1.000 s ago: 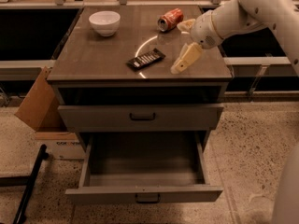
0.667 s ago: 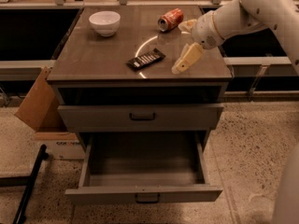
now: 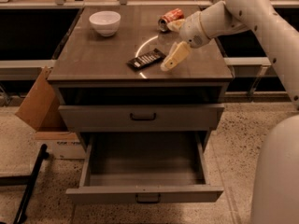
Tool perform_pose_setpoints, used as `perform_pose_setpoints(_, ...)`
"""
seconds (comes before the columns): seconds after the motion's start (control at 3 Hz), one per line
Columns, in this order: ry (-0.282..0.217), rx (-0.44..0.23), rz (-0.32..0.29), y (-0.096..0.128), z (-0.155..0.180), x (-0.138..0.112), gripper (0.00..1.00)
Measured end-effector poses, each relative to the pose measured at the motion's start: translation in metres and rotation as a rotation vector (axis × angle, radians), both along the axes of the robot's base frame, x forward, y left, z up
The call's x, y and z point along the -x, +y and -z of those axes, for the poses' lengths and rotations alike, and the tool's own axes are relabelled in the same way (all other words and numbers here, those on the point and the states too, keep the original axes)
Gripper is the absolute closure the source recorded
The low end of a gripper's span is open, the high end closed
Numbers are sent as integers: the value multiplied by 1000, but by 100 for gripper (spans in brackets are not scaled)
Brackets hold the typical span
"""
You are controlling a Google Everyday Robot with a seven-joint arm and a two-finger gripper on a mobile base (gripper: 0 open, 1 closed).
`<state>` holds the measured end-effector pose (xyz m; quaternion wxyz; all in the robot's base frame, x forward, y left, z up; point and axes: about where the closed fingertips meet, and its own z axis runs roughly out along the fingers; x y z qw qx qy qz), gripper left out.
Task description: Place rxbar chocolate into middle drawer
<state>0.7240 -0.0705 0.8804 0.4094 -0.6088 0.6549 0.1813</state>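
Cream-coloured and spread wide, the claw holds nothing above the right side of the worktop. Its lower finger points down just beside the rxbar chocolate, a flat black wrapper with rows of white lettering lying askew near the front edge. Its upper finger sits close to the tipped orange-red soda can. Farther out are a white bowl at the back left, the closed upper drawer and the middle drawer pulled open; whether the lower finger touches the worktop is hard to tell, and the arm is cut off at the right edge.
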Motion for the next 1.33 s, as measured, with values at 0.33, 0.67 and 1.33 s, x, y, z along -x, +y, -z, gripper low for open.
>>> perform_pose_setpoints(0.33,13,-25,-3,18,4,-19,0)
perform_pose_setpoints(0.67,42,-12,-20,30,10,-27,0)
perform_pose_setpoints(1.33,104,94,-96,53,28,-30,0)
